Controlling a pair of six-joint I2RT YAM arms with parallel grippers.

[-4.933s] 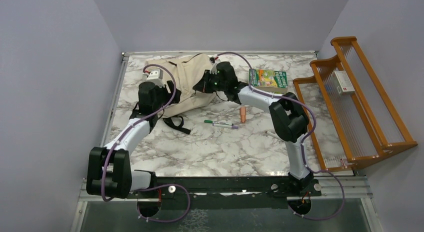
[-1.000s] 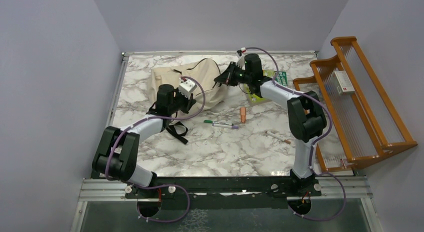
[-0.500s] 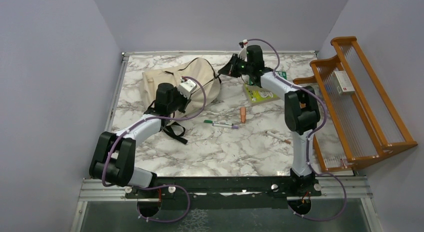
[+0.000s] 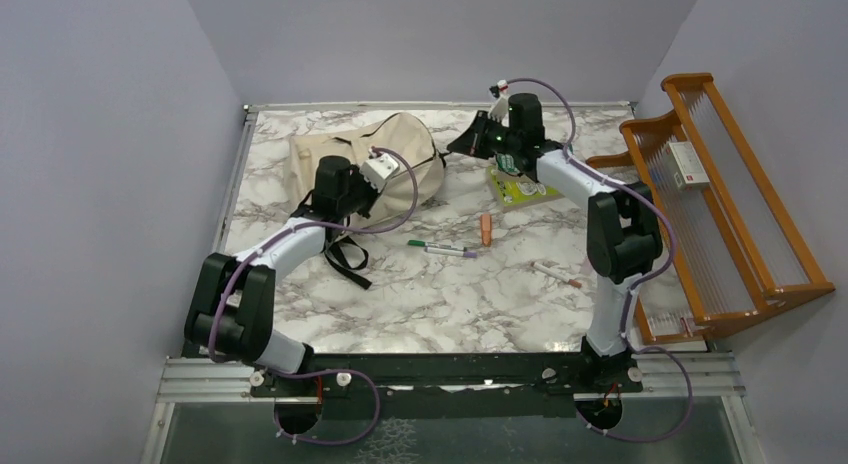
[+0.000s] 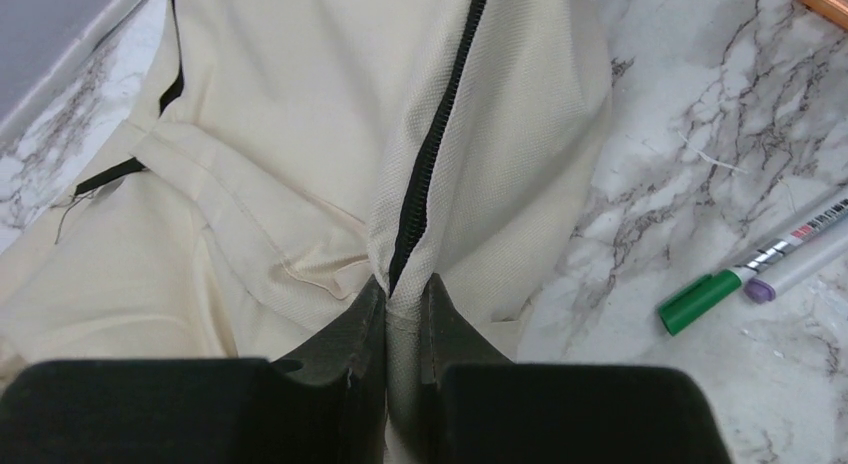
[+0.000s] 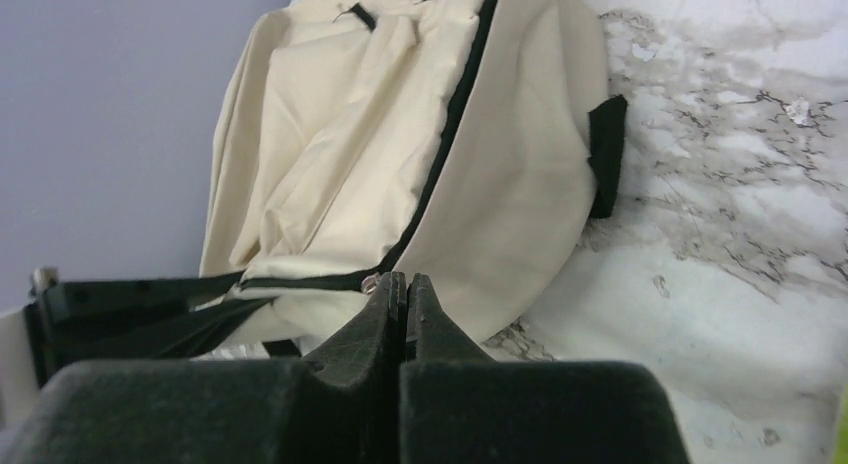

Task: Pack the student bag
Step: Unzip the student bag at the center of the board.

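Note:
The student bag (image 4: 345, 154) is a beige backpack with a black zipper, bunched up at the table's back left. My left gripper (image 4: 372, 196) is at its near right side. In the left wrist view this gripper (image 5: 405, 289) is shut on a fold of bag (image 5: 290, 134) fabric at the zipper's (image 5: 430, 154) end. My right gripper (image 4: 458, 146) is at the bag's right edge. In the right wrist view it (image 6: 403, 281) is shut, with the small metal zipper pull (image 6: 373, 282) at its tips. The zipper line across the bag (image 6: 330, 164) looks closed.
A green book (image 4: 522, 187) lies under the right forearm. An orange eraser (image 4: 486, 228), a green and a purple marker (image 4: 443, 249) and a pen (image 4: 556, 274) lie mid-table. Black straps (image 4: 350, 256) trail toward the front. A wooden rack (image 4: 735, 204) stands along the right.
The right gripper has moved right and toward the back, drawing the bag's edge with it. The bag has risen into a rounder heap. The left gripper has closed on the bag fabric.

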